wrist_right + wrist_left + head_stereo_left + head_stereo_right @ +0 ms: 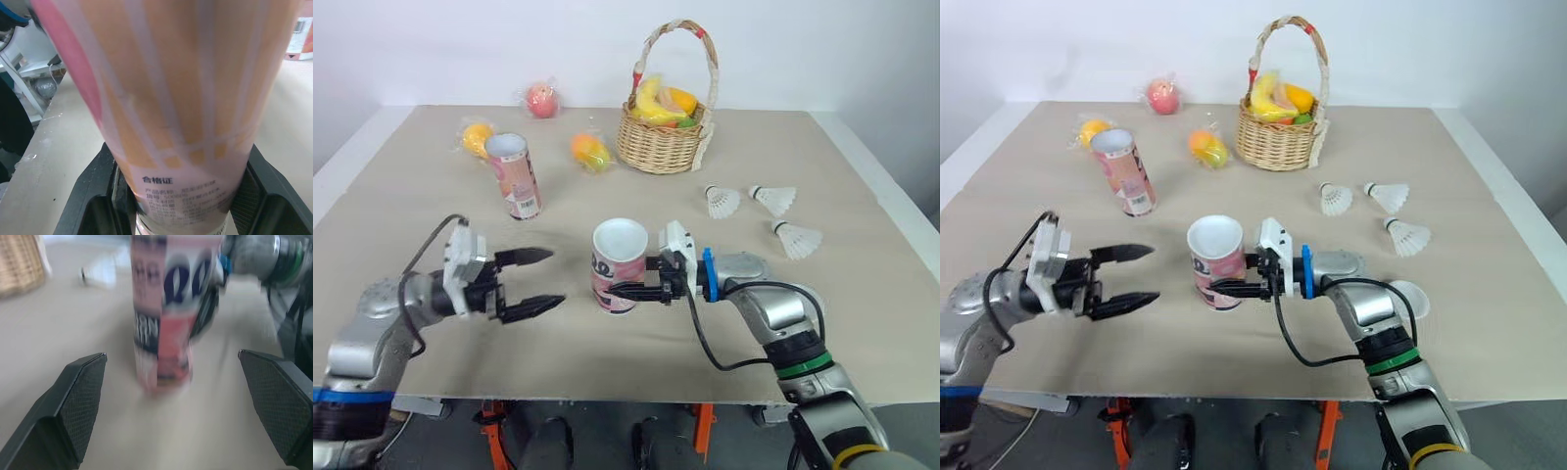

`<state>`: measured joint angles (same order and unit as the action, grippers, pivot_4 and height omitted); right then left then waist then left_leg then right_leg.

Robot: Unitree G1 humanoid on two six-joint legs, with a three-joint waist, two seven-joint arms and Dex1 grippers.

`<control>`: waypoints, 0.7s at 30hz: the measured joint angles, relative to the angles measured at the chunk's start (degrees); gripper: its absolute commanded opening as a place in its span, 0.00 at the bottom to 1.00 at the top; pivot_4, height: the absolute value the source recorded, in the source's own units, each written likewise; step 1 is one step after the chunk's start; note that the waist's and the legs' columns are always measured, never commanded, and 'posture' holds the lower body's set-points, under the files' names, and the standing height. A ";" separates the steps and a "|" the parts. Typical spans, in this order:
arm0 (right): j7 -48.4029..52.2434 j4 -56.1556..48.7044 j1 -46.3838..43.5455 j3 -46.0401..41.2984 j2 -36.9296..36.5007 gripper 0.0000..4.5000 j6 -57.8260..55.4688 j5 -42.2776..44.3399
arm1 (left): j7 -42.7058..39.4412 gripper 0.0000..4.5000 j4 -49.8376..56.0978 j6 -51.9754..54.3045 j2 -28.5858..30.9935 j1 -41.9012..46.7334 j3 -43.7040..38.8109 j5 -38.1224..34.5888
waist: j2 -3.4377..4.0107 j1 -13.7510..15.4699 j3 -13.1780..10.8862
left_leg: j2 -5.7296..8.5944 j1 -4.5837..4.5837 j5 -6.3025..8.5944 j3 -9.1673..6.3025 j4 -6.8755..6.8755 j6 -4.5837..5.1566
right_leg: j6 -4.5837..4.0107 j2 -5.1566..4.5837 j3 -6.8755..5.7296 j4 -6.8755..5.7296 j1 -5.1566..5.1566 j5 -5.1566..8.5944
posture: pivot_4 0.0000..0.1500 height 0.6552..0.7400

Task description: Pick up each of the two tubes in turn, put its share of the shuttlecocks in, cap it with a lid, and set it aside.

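Close to the front edge of the table [401, 211], on the left, the left gripper [556, 277] is held wide open, and nothing is gripped by it. Near it, by the middle of the front edge, a pink tube [619, 257] is squeezed by the right gripper [625, 284], with its capped top turned up. A second, open tube [514, 178] is stood further back on the left. Yellow fruit [658, 100] is kept in the basket [656, 149] near the back edge. Three shuttlecocks [722, 201] are laid towards the right edge.

Count: 2 tubes [515, 181] [617, 266], 3 shuttlecocks [722, 201] [775, 199] [798, 239], 1 basket [658, 147] holding fruit, 3 wrapped fruits [541, 100] [477, 137] [590, 151] loose outside it.
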<state>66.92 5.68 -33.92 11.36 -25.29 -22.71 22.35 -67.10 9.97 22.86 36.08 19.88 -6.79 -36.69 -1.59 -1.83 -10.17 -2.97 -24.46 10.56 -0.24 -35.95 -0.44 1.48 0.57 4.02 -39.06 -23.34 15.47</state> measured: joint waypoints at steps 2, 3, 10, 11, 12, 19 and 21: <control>-0.30 -0.38 0.07 -2.55 -1.25 0.50 -1.02 1.52 | 1.45 1.00 -1.40 1.47 -2.00 4.85 1.59 0.00 | 0.04 0.15 -0.03 | 0.04 -0.01 0.00 0.02 -0.04 0.00 | 0.04 -0.02 0.03 0.00 0.01 -0.02 | 1.00 1.00; -1.00 -0.36 -0.10 -4.89 -2.20 0.50 -1.59 2.63 | 2.02 1.00 -3.10 2.48 -3.43 8.34 2.88 0.14 | 0.04 0.33 -0.05 | 0.05 -0.04 0.00 0.02 -0.12 0.00 | 0.08 -0.01 0.04 0.00 0.01 -0.05 | 1.00 1.00; -12.41 10.25 -5.65 -22.55 -10.81 0.50 -1.20 4.24 | 3.34 1.00 -12.05 4.47 -10.06 21.78 9.18 2.64 | 0.05 0.57 -0.08 | 0.15 -0.11 0.01 0.07 -0.22 0.02 | 0.09 -0.05 0.15 0.02 0.00 -0.10 | 1.00 1.00; -15.70 13.88 -6.92 -24.54 -12.59 0.50 -0.29 3.37 | 3.08 1.00 -13.85 4.46 -10.90 23.27 10.24 3.41 | 0.05 0.46 -0.08 | 0.15 -0.11 0.03 0.10 -0.22 0.05 | -0.09 -0.03 0.19 0.02 -0.02 -0.18 | 1.00 1.00; -21.31 21.08 -8.70 -26.66 -15.92 0.50 1.03 1.29 | 2.95 1.00 -16.01 4.31 -12.99 25.46 12.19 4.88 | 0.11 0.62 -0.11 | 0.21 -0.15 0.03 0.09 -0.22 0.05 | -0.20 -0.08 0.18 0.02 -0.04 -0.24 | 1.00 1.00; -39.51 46.90 -10.07 -39.84 -30.00 0.50 10.54 -2.43 | 1.95 1.00 -23.96 1.30 -19.63 30.43 16.18 9.13 | 0.18 0.13 -0.12 | 0.65 -0.19 0.19 0.41 -0.01 0.32 | 0.12 -0.58 0.45 0.13 -0.07 0.06 | 1.00 1.00; -41.74 51.00 -9.77 -41.36 -31.08 0.50 12.60 -2.53 | 1.79 1.00 -25.13 0.53 -20.39 31.62 16.44 9.80 | 0.18 -0.69 -0.12 | 0.73 -0.08 0.19 0.48 0.10 0.32 | 0.15 -0.62 0.58 0.13 -0.05 0.08 | 1.00 1.00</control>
<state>25.18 56.68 -43.69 -30.00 -56.37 -10.11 19.82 -65.31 -15.16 23.39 15.69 51.50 9.66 -26.89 -1.41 -2.52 -10.29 -2.24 -24.54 10.75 0.24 -35.85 -0.12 1.63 -0.05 4.60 -38.93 -23.39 15.55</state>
